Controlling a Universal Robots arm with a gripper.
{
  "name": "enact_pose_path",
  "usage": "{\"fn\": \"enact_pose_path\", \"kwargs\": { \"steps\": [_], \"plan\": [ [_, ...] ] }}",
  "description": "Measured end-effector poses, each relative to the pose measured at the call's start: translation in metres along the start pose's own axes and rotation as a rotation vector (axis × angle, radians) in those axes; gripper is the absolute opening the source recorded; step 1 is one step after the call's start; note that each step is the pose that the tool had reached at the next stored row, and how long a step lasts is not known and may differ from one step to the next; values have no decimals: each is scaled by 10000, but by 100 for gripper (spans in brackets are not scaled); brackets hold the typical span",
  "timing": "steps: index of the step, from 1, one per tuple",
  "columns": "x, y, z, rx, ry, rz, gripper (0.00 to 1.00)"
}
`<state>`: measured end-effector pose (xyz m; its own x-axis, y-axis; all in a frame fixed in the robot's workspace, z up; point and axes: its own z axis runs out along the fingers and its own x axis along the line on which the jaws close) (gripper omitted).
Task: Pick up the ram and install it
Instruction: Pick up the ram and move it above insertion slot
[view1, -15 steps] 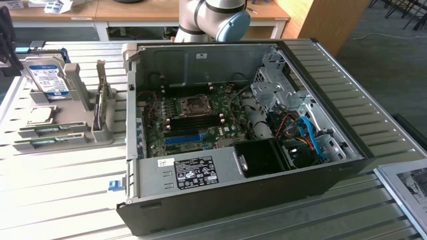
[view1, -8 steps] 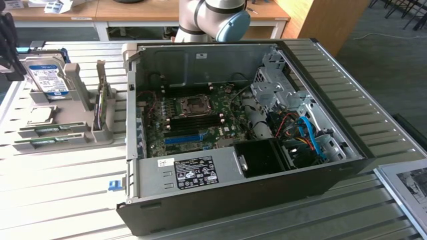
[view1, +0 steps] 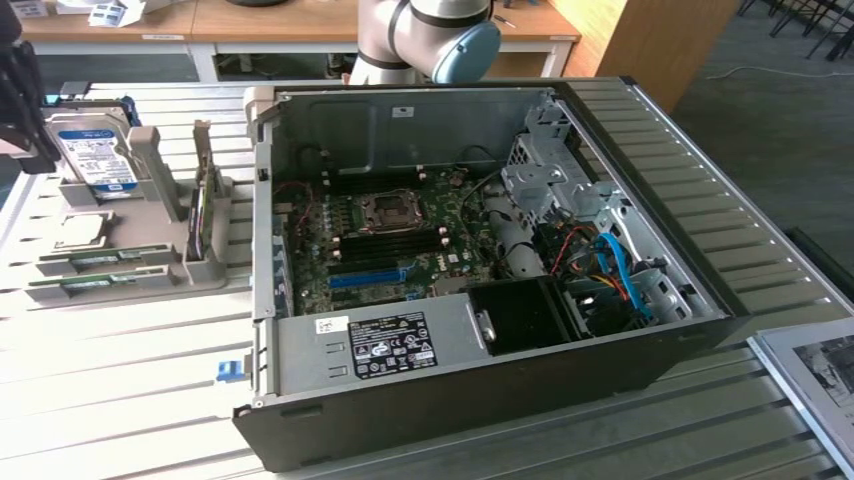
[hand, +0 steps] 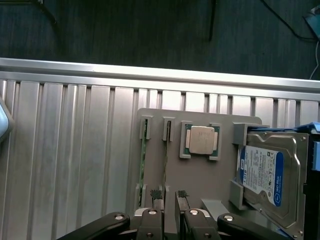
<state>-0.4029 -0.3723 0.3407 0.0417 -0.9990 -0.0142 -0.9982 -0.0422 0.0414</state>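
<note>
Ram (hand: 166, 155) sat on edge in the grey holder (hand: 200, 175)
Gripper (hand: 169, 196) hovered over one end of it, fingers slightly apart, nothing pinched. A second stick (hand: 143, 155) stood just beside it, and the open PC case (view1: 441, 400) was well apart.

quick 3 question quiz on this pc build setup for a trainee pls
1. True or false: the gripper is shut on one of the ram sticks.
2. On the holder, what sits between the ram sticks and the hard drive? A) a CPU B) a fan C) a screwdriver
3. How many ram sticks stand in the holder?

Key:
1. False. It is open, and the sticks are in their slots.
2. A
3. Two
</note>
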Motion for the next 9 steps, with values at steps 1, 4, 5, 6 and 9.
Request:
{"fn": "enact_pose_path", "kwargs": {
  "steps": [1,4,5,6,9],
  "plan": [
    [0,0,17,0,1,1,24],
    [1,-3,71,0,0,0,24],
    [1,-4,90,1,0,0,24],
    [2,-4,108,0,0,0,24],
    [3,-7,160,1,0,0,24]
  ]
}}
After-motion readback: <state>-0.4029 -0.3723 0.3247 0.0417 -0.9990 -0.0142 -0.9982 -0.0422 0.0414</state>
